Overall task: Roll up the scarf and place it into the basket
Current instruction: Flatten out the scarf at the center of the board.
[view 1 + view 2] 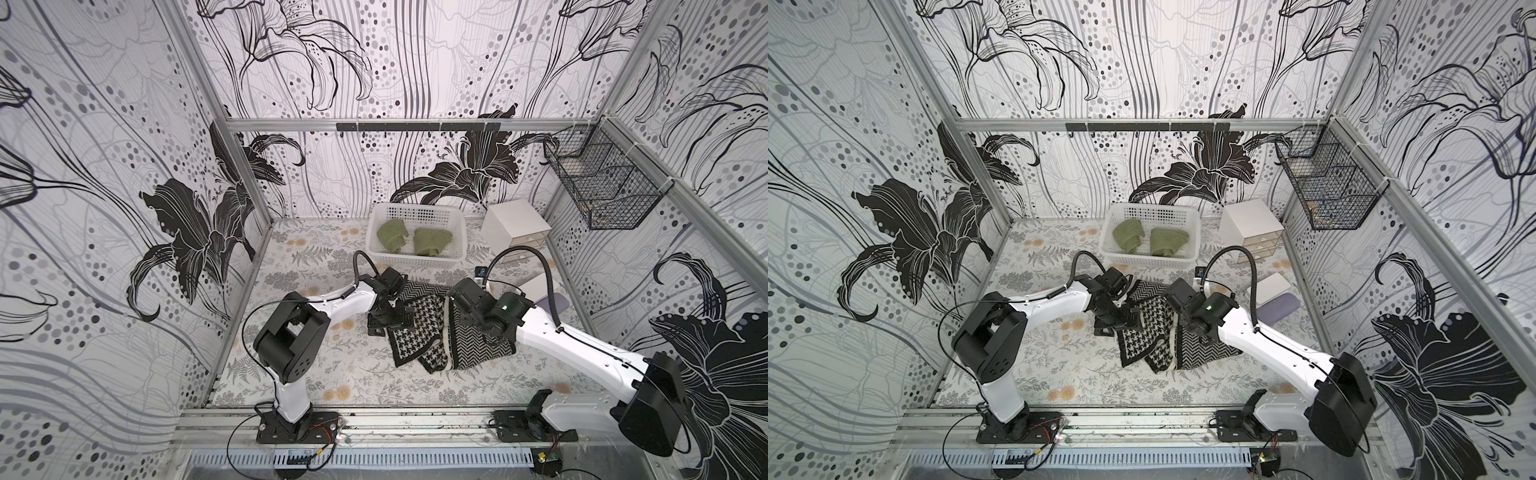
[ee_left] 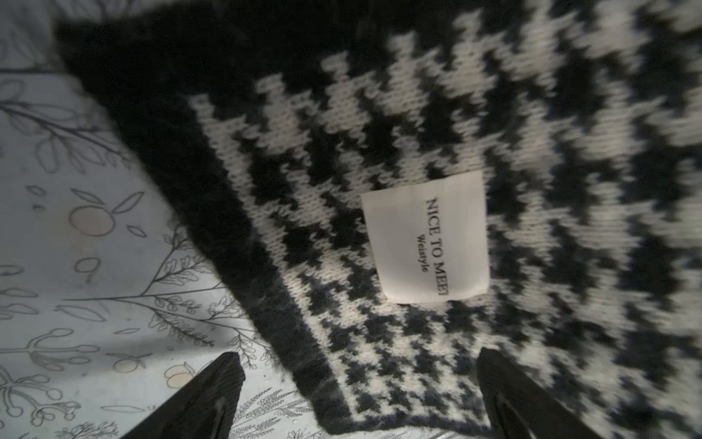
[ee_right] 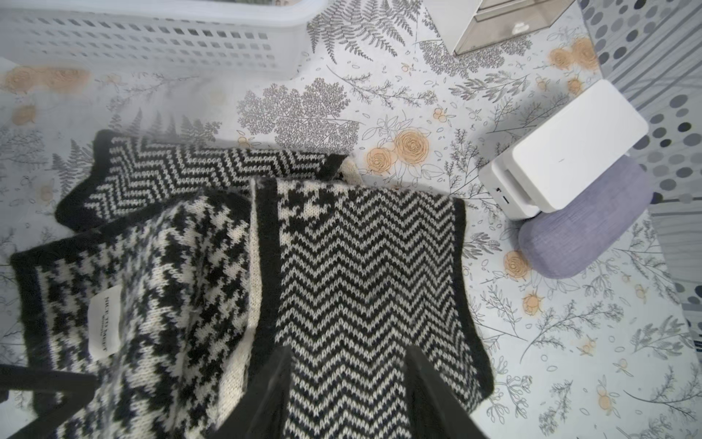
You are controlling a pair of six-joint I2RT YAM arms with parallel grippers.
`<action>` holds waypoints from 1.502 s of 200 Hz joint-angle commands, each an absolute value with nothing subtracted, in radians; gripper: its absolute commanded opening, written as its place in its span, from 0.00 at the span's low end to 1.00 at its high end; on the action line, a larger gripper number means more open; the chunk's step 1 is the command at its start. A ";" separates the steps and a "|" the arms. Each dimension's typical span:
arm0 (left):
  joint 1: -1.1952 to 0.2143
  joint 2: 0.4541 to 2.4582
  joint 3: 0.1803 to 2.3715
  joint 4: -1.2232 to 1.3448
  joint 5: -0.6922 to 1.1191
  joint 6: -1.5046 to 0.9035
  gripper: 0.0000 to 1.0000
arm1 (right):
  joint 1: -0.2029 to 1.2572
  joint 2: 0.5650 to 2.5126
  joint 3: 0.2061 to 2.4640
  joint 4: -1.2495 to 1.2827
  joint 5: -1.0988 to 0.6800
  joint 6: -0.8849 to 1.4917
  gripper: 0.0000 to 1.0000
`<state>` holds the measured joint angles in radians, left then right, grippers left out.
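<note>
The desk (image 1: 316, 365), covered in a floral print, carries everything. At its middle, between the two arms, lies the scarf (image 1: 419, 332), a black-and-white knit in loose, overlapping folds rather than a roll. One face shows houndstooth and the other herringbone, and both have a black border. In both top views it lies flat on the desk, on the near side of the basket (image 1: 415, 258) and apart from it.

The white perforated basket stands toward the back wall and holds two green rolled knits (image 1: 392, 235), side by side. On the right wall hangs a black wire mesh basket (image 1: 602, 187). A white drawer box (image 1: 513, 226) stands beside the white basket. Nearer along the right edge, a white flat device (image 3: 569, 148) leans on a purple pad (image 3: 585, 228).

The left gripper (image 2: 357, 355) is spread wide at the scarf's left edge. In the left wrist view one finger hangs over bare desk and the other over the houndstooth, with the black border running between them. Whether either finger touches the cloth cannot be told.

The right gripper (image 3: 349, 349) has its fingers apart over the herringbone fold on the scarf's right side. The zigzag knit shows plainly in the gap, and nothing is pinched.

A small white label (image 2: 425, 237) reading "NICE TO MEET" is sewn onto the houndstooth face, close to the left gripper.
</note>
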<state>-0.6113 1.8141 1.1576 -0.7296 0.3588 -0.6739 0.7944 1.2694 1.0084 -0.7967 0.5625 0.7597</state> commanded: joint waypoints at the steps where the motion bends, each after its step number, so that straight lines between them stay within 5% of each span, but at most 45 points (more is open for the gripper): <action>1: -0.614 1.852 1.149 -0.769 0.238 -0.708 0.99 | 0.781 1.237 0.980 -0.804 0.599 0.743 0.50; 73: -0.649 1.919 1.114 -0.744 0.040 -0.757 0.99 | 0.762 1.182 0.922 -0.780 0.595 0.739 0.50; 119: -0.651 1.950 1.069 -0.632 0.147 -0.777 1.00 | 0.759 1.156 0.899 -0.773 0.592 0.742 0.50; 131: -0.651 1.977 1.075 -0.624 0.174 -0.770 0.82 | 0.760 1.146 0.891 -0.770 0.591 0.744 0.51; 144: -0.651 1.995 1.077 -0.624 0.175 -0.777 0.20 | 0.759 1.140 0.884 -0.766 0.589 0.743 0.50; 150: -0.651 2.001 1.077 -0.630 0.158 -0.784 0.00 | 0.759 1.138 0.882 -0.766 0.590 0.743 0.50; 205: -0.579 1.891 1.029 -0.710 0.030 -0.799 0.00 | 0.759 1.156 0.867 -0.715 0.546 0.711 0.51; 258: -0.276 1.424 0.974 -0.891 -0.263 -0.734 0.00 | 0.746 1.282 0.882 -0.627 0.395 0.637 0.52; 300: -0.065 1.335 1.075 -0.959 -0.283 -0.579 0.00 | 0.730 1.356 0.908 -0.584 0.317 0.599 0.56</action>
<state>-0.1284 1.3460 1.0286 -0.8974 -0.2176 -0.6960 0.7376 1.3205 0.8810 -0.6216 0.3843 0.6418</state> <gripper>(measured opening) 0.046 0.544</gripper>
